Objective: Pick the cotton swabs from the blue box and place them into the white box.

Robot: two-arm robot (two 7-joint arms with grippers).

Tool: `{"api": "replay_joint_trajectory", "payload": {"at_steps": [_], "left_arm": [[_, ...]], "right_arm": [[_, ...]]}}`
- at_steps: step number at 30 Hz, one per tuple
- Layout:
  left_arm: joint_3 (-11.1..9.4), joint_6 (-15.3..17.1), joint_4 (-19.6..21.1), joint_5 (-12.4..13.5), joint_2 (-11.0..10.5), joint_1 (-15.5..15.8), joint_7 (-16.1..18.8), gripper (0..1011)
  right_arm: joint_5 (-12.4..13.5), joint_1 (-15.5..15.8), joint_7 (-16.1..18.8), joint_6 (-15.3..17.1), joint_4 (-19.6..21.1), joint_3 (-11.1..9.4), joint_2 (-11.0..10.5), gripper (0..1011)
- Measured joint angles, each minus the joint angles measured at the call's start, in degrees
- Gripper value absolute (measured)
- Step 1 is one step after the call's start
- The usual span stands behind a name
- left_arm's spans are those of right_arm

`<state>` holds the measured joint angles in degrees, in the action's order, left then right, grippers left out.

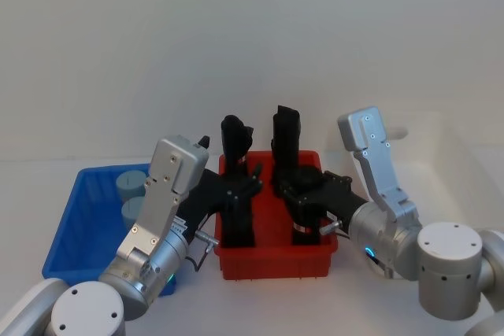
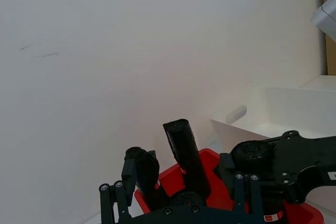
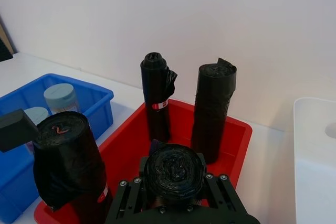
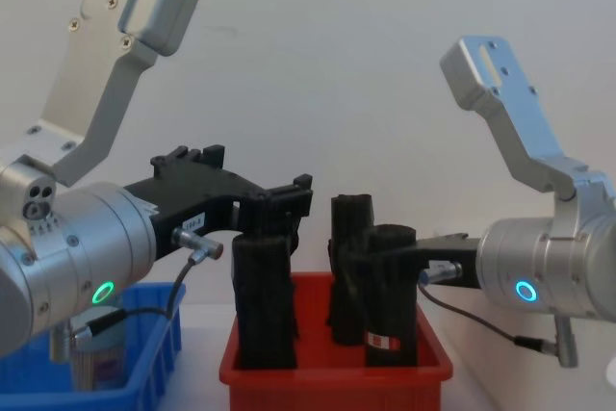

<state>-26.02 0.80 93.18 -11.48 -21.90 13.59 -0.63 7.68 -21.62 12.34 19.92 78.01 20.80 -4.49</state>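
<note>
Grey-lidded cotton swab tubs (image 1: 131,183) stand in the bright-blue plastic box (image 1: 75,226), left (white plastic tub (image 1: 449,155) far right). Over the red bin (image 1: 276,261), right gripper (image 1: 303,198) clasps a black roll (image 1: 302,230); left gripper (image 1: 236,194): open.

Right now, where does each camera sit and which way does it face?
Head: high, looking down on blue box, red bin; left hand, right hand show.
Chest: low, looking forward across red bin; both hands reach in.
Left wrist: toward wall, white box; own hand shows.
Right wrist: over black rolls toward cotton swabs.
Shared: all four see the red bin.
</note>
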Motion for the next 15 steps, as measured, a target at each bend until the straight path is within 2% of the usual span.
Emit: {"api": "replay_joint_trajectory", "payload": {"at_steps": [8,15], "left_arm": [[0.0,0.0,0.0,0.0,0.0,0.0,0.0,1000],[0.0,0.0,0.0,0.0,0.0,0.0,0.0,1000]], "right_arm": [[0.3,-0.1,-0.1,-0.6,0.3,-0.2,0.0,485],[1.2,-0.4,-0.7,-2.7,1.7,-0.6,0.1,485]]}}
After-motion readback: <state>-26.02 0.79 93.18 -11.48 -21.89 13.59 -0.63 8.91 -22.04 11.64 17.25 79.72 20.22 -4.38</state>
